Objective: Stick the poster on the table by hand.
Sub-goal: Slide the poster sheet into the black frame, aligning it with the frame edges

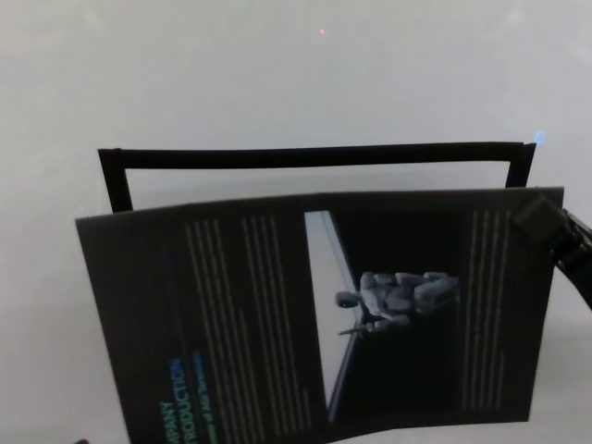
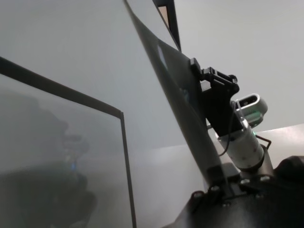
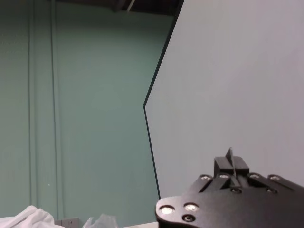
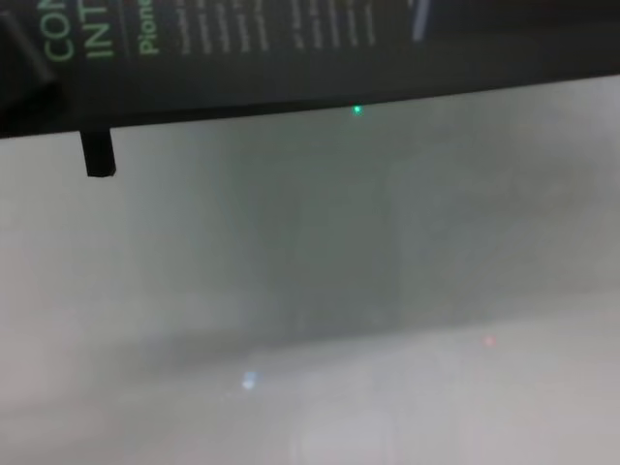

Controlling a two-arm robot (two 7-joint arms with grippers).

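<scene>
The poster is a black glossy sheet with white text columns, a picture panel and a green heading at its lower left. It hangs in the air above the pale table, held by two corners. My right gripper is shut on its upper right corner, and its fingers pinch the sheet's edge in the right wrist view. My left gripper is shut on the lower left corner. In the left wrist view the sheet is edge-on, running up to the right gripper. The poster's lower edge crosses the top of the chest view.
A thin black rectangular outline lies flat on the table beyond the poster's top edge; one of its sides is in the left wrist view. A short piece of the outline shows below the poster in the chest view. The table lies bare below.
</scene>
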